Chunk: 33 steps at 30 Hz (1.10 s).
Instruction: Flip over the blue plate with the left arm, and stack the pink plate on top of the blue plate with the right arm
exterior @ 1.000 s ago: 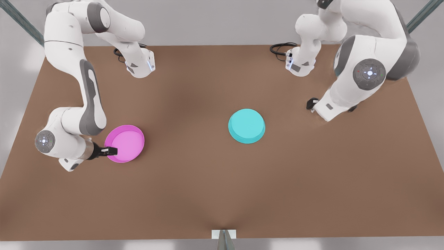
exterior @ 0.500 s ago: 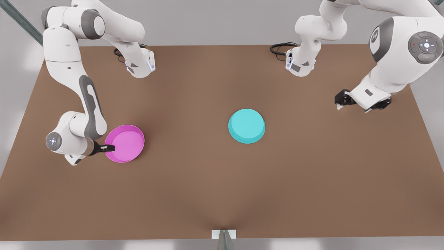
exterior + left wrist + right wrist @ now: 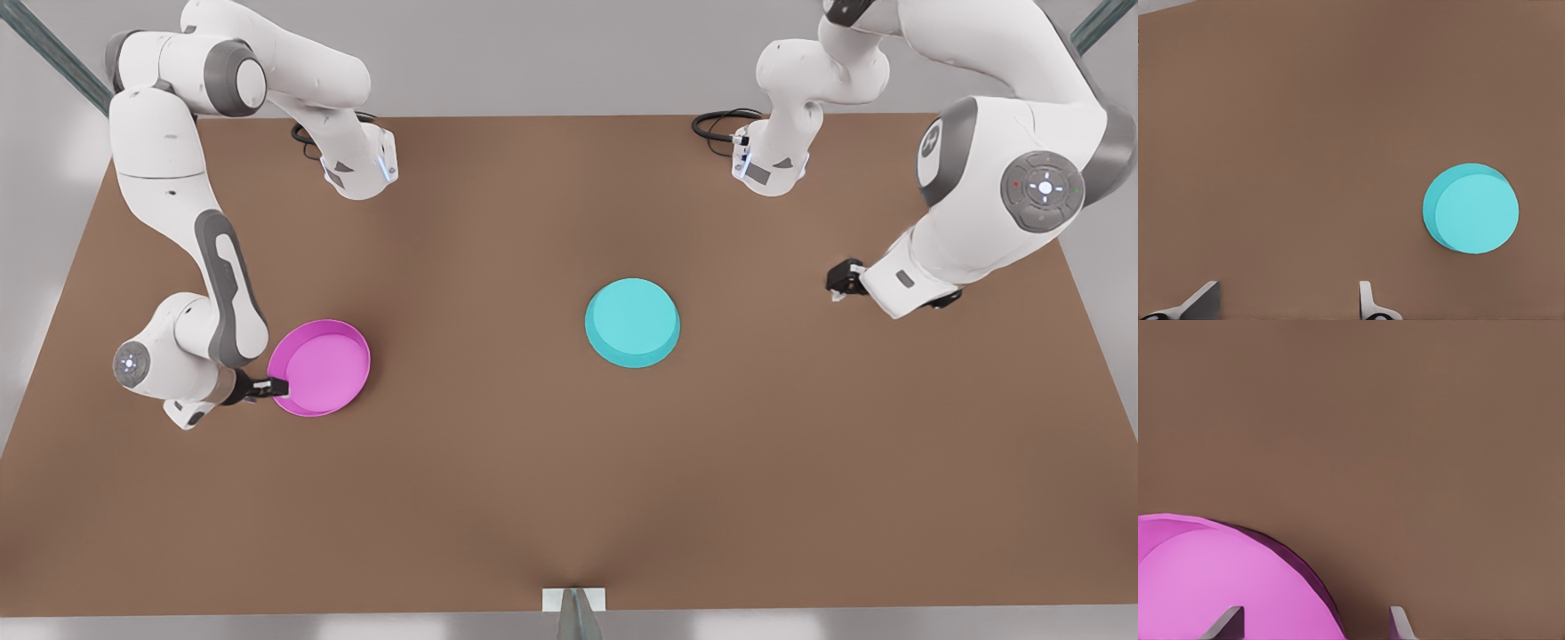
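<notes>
Your round turquoise plastic plate point(image 3: 632, 322) sits near the middle of the brown bench point(image 3: 569, 498), a little toward its right edge in the front view, and it is already bottom-up: flat base on top, rim down on the wood. So I judge the flip done and the stacking step in hand.

Your round magenta-pink plastic plate point(image 3: 319, 367) lies open side up near the bench's left edge in the front view, well apart from the turquoise one.

Your right tool point(image 3: 272, 387) is at that pink plate's rim, on the side facing the left edge. From its wrist camera you see two fingertips point(image 3: 1227, 623) spread wide, one over the plate's lighter inside and the other beyond the rim over bare bench. So the rim runs between them, and nothing is clamped yet.

Your left tool point(image 3: 842, 279) hangs over the right side of the bench, well clear of both plates. Its wrist camera shows its fingertips point(image 3: 1205, 299) parted with nothing between them and the turquoise plate farther off. That arm is waiting.

Next move, as I read it: close the right fingers on the pink rim, lift clear of the bench, carry across and centre over the turquoise base before letting go. The rim is thin, so watch for slipping or tilting on the lift.
</notes>
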Available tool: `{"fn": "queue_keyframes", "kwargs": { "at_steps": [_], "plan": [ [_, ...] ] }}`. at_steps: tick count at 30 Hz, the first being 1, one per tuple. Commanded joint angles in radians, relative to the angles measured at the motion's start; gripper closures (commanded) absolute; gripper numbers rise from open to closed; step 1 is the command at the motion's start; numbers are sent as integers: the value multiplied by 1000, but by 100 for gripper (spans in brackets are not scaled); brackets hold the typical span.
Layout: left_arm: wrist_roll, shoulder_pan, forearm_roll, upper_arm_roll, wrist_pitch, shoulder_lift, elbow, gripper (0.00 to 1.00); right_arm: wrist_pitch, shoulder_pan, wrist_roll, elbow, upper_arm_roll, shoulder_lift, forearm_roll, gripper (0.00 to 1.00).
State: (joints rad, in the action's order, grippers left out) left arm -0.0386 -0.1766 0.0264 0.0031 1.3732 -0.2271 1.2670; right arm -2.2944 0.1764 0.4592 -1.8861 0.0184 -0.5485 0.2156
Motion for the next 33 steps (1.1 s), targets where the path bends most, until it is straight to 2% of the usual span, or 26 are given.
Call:
{"fn": "queue_keyframes", "kwargs": {
  "at_steps": [1,5,11,12,14,22,24,26,28,33],
  "plan": [
    [-1,-3,-3,0,3,0,0,0,-14,0,30,-1,0,-4,19,34],
    [-1,-3,-2,0,1,3,2,0,-102,9,179,-18,8,-18,110,34],
    [3,-4,3,-2,0,2,5,0,-91,2,315,-24,6,-16,176,34],
    [5,-4,4,-2,1,2,5,0,-82,2,323,-25,6,-15,177,38],
    [13,-4,4,-3,-2,2,5,0,-65,3,366,-24,8,-18,215,38],
    [8,-3,4,-2,1,-9,8,0,-42,11,385,-22,8,-36,238,38],
    [9,-3,4,-2,1,-9,3,0,-36,11,385,-21,9,-36,258,52],
    [9,-3,4,0,0,-8,2,0,-36,11,383,-21,9,-38,260,53],
    [8,-3,4,0,-5,-5,3,0,-36,11,381,-19,9,-38,260,66],
    [9,-3,6,0,-3,-5,2,0,-34,11,381,-16,11,-45,260,66]
  ]
}}
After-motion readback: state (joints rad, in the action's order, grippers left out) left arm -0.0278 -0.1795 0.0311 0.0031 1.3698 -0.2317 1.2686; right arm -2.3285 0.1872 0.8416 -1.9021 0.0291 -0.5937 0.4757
